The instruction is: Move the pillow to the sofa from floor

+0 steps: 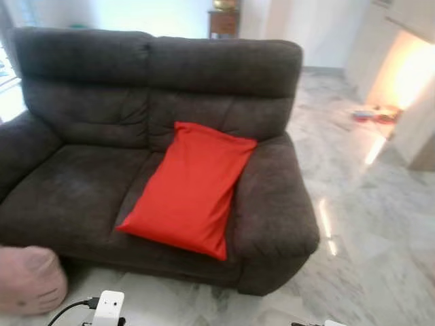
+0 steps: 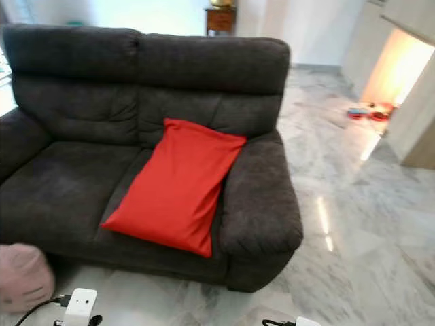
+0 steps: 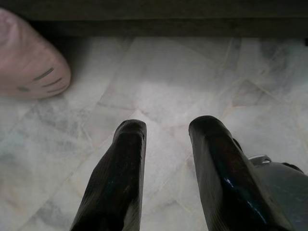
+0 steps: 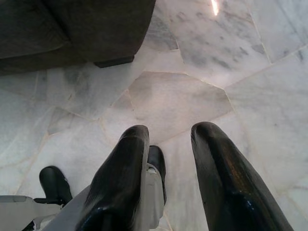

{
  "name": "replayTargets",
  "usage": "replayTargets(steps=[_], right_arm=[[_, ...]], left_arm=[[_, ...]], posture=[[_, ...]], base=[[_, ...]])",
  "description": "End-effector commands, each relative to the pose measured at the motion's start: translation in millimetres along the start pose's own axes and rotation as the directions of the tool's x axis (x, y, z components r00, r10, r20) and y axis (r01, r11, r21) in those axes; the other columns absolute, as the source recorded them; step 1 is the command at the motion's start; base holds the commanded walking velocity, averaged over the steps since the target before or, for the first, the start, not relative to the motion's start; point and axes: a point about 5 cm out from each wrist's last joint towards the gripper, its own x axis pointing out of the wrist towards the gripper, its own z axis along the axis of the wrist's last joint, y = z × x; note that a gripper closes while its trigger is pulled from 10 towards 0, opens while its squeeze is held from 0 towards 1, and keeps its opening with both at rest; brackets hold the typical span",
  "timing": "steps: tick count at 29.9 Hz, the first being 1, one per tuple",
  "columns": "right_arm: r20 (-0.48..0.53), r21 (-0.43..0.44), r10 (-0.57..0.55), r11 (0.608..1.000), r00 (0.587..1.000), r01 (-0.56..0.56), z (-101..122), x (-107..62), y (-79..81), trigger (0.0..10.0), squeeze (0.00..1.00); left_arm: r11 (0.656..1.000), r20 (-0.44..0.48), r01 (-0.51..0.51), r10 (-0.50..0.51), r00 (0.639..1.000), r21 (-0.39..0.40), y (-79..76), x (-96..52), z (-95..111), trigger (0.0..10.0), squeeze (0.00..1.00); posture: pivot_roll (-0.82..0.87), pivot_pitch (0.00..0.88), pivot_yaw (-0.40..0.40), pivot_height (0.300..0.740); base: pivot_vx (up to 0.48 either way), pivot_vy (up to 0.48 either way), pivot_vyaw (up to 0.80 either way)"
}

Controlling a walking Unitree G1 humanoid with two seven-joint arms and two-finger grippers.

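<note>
A red pillow (image 1: 189, 188) lies tilted on the right seat of the dark grey sofa (image 1: 81, 183), its top edge leaning against the backrest and right armrest. My left gripper (image 3: 167, 127) hangs open above the marble floor in front of the sofa, nothing between its fingers. My right gripper (image 4: 169, 131) also hangs open over bare floor near the sofa's front right corner (image 4: 110, 43).
A pink cushion (image 1: 27, 280) rests on the floor by the sofa's left front. Marble floor (image 1: 367, 224) spreads out to the right. A wooden cabinet (image 1: 223, 22) stands behind the sofa. Small colourful items (image 1: 374, 115) lie on the floor at far right.
</note>
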Motion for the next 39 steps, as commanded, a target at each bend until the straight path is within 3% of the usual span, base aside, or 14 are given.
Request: replayTargets(steps=[1,39], right_arm=[[0.019,-0.006,0.013,1.0,1.0,-0.013,6.6,2.0,3.4,10.0,0.0],[0.021,-0.016,0.028,0.999,0.999,-0.027,5.4,1.3,1.8,10.0,0.0]], left_arm=[[1.0,-0.021,-0.007,0.007,1.0,-0.011,1.4,-0.7,-4.1,10.0,0.0],[0.999,-0.024,-0.001,0.0,1.0,-0.035,-3.2,-1.7,-7.0,10.0,0.0]], posture=[[0.01,0.009,-0.007,0.74],[0.01,0.0,-0.013,0.74]], base=[[0.0,0.292,0.0],[0.0,0.3,0.0]])
